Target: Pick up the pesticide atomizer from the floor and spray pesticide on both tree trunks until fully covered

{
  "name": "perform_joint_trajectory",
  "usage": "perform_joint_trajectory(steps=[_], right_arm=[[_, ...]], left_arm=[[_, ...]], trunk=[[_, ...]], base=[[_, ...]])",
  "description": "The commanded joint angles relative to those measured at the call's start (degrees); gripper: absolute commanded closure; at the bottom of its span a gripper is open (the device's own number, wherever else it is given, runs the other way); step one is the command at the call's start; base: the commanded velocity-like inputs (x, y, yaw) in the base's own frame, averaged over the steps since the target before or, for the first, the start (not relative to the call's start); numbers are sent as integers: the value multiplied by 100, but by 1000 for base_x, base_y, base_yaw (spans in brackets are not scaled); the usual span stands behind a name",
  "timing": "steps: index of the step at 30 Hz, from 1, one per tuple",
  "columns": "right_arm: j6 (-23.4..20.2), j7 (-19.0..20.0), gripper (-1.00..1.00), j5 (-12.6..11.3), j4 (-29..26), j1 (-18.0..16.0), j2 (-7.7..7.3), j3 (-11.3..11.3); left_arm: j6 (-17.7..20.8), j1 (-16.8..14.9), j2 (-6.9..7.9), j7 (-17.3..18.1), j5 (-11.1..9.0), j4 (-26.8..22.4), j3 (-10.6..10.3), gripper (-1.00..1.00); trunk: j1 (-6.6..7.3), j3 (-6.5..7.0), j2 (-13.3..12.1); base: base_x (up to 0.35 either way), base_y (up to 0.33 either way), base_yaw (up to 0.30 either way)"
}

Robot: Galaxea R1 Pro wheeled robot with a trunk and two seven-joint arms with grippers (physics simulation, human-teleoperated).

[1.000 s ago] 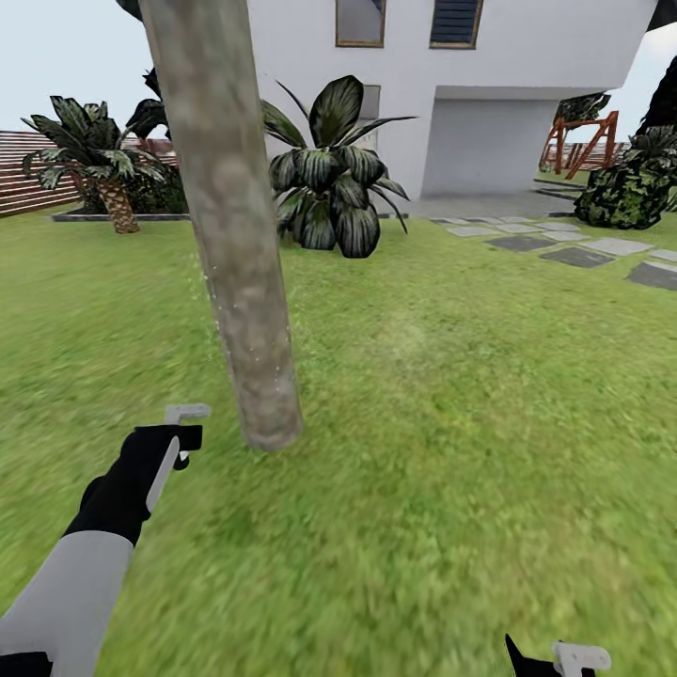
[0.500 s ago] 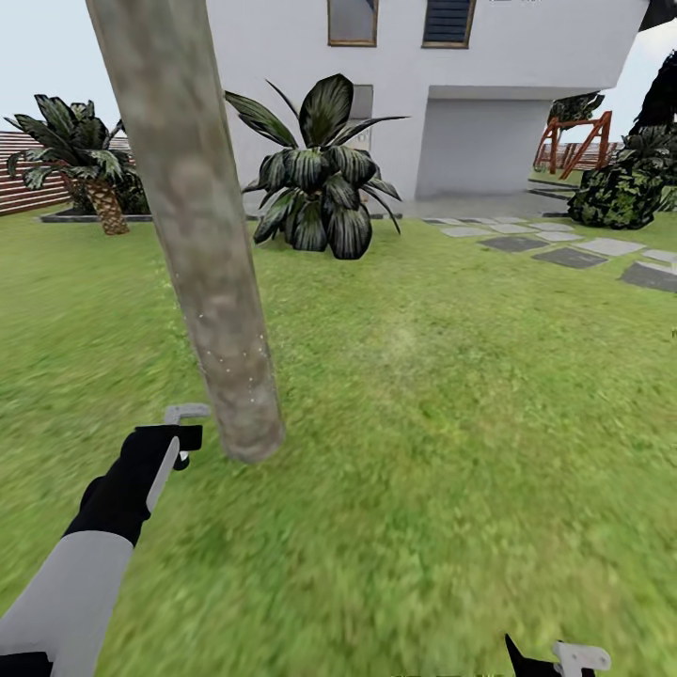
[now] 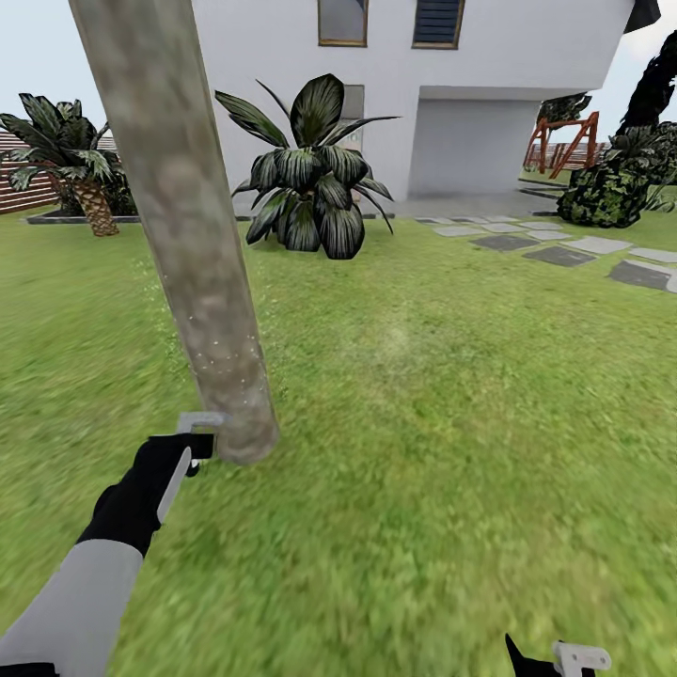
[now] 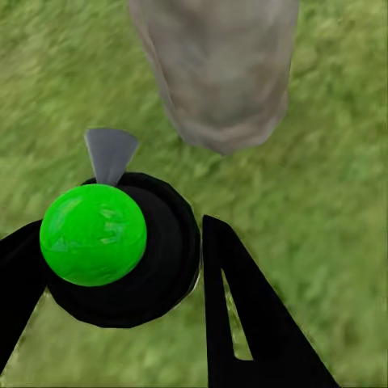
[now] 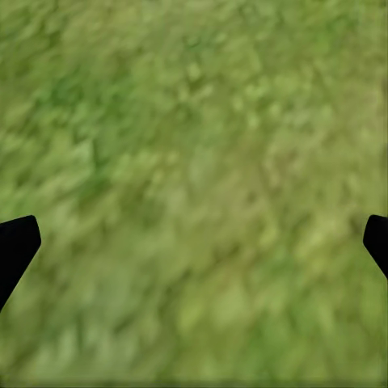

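Left gripper (image 4: 121,267) has its jaws clamped on the pesticide atomizer (image 4: 95,234): black round body with a bright green cap, grey nozzle pointing at the tree trunk (image 4: 217,69). In the head view the atomizer (image 3: 193,434) sits just beside the trunk base, the gripper's pale grey bracket about touching the bark; can't tell if there's real contact. Left arm (image 3: 89,583) reaches in from the lower left.

Tree trunk (image 3: 179,207) is thick, mottled grey-brown, leaning up and left out of view. Pesticide (image 3: 226,353) shows as fine white specks on the lower trunk, denser near the base; upper bark looks mostly bare.

Right gripper (image 3: 555,658) is low at the bottom edge, jaws spread wide, nothing between them. Right wrist view has its two black fingertips (image 5: 16,246) at opposite sides over floor (image 5: 194,194).

Around: grass floor (image 3: 451,423) between robot and house. Broad-leaf dark plant (image 3: 315,183) behind the trunk, small palm (image 3: 75,155) at far left against the fence (image 3: 23,188). White house (image 3: 489,85) at the back, grey stepping stones (image 3: 564,249) to the right, dark bush (image 3: 611,188) and a red-brown wooden frame (image 3: 569,141) at far right.
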State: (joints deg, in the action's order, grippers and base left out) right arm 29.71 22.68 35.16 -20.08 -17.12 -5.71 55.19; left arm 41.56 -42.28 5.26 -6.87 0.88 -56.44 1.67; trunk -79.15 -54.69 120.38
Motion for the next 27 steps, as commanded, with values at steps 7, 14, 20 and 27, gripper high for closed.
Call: perform_joint_trajectory(steps=[7,14,20,27], right_arm=[[0,-8,-100,0,4,1,0,0],[0,-9,-100,0,-4,4,0,7],[0,-9,-100,0,-5,3,0,4],[0,-9,-100,0,2,-1,0,2]], left_arm=[[-7,9,70,2,-41,-8,-14,100],[-6,9,-111,-6,-63,-37,-94,100],[5,4,-486,-16,-47,-123,-592,100],[98,-27,-62,77,-52,-862,413,100]], trunk=[[0,0,0],[0,0,0],[0,0,0],[0,0,0]], base=[[131,105,0],[38,36,0],[0,0,0],[0,0,0]])
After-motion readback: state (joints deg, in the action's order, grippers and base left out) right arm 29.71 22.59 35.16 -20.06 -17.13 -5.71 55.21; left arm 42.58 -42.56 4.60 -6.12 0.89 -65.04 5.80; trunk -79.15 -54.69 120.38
